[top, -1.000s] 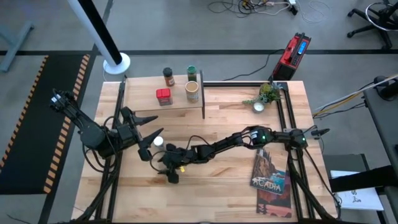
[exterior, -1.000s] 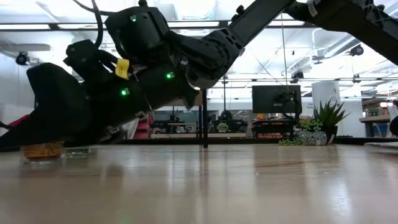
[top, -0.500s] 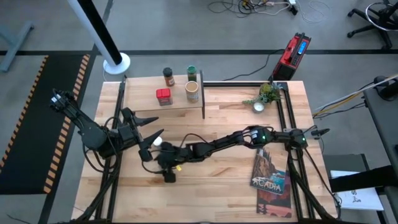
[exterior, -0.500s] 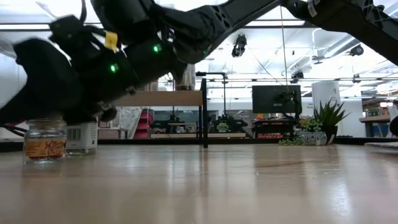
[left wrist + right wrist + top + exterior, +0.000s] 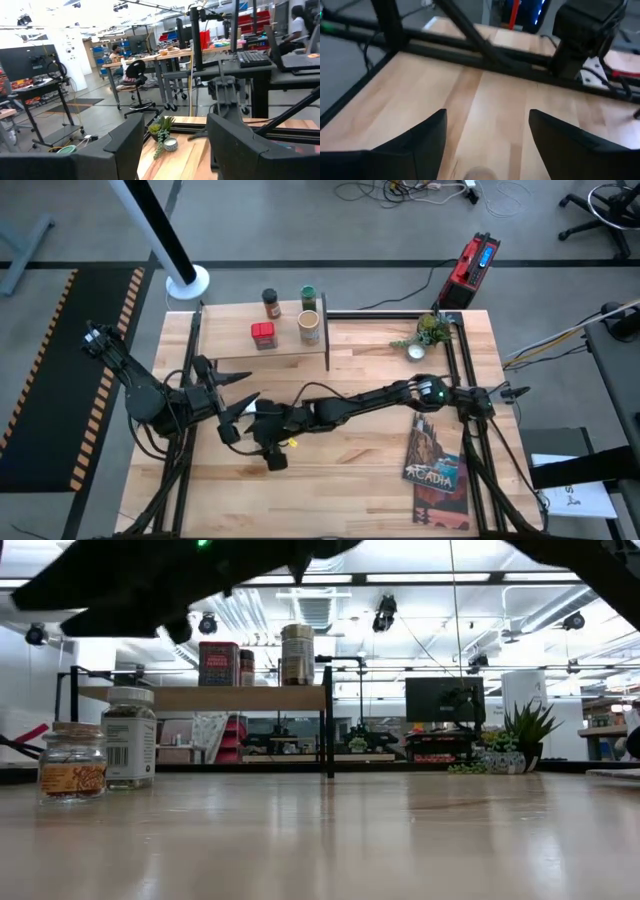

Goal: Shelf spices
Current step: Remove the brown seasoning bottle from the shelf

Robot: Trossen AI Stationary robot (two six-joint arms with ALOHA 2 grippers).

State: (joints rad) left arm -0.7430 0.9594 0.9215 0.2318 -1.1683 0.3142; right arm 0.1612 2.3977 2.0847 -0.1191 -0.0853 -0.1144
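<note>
Shelf (image 5: 230, 340) at table's far edge, left of centre, carries red tin (image 5: 263, 334), brown jar (image 5: 270, 304), green-lidded jar (image 5: 308, 298), tan canister (image 5: 309, 327). White-capped jar (image 5: 262, 409) stands on tabletop, near-left, apparently one of two left to shelve. Right gripper (image 5: 262, 432) reaches across table, directly over jar, fingers spread wide, empty; likely poised for pickup. Left gripper (image 5: 243, 402) just beside, fingers parted, idle. Low view shows a second, smaller jar (image 5: 72, 762) alongside.
</note>
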